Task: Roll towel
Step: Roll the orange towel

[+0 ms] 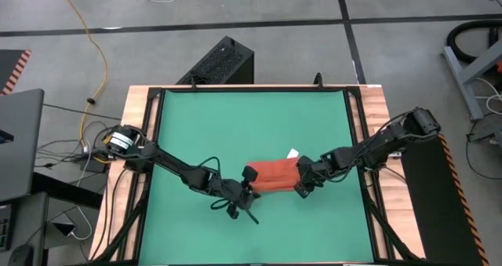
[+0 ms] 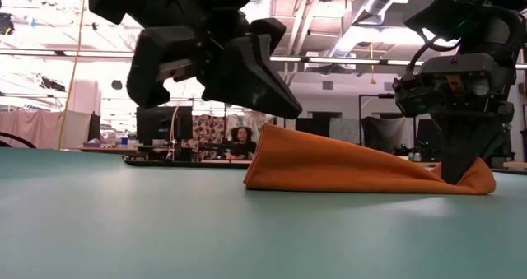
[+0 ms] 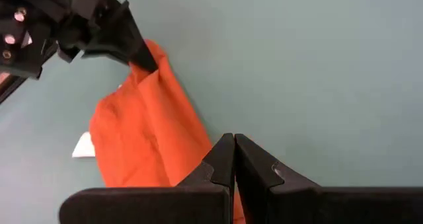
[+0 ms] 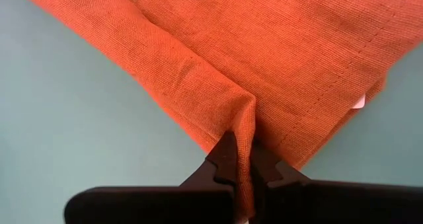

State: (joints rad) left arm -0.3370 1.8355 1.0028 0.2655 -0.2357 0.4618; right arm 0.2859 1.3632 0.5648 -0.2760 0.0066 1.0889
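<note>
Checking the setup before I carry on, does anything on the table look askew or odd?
Only the rust-coloured cloth towel: it lies folded on the green table mat, one end lifted by the left gripper, the other pinched by the right gripper.

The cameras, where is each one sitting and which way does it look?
High view: above the table, looking straight down; both arms, left gripper and right gripper at the towel.
Low view: at tabletop height, looking level across the green mat; the arms come from above.
Left wrist view: on the left arm, past its closed fingers.
Right wrist view: on the right arm, fingers pinching a fold.
All four share the towel.
</note>
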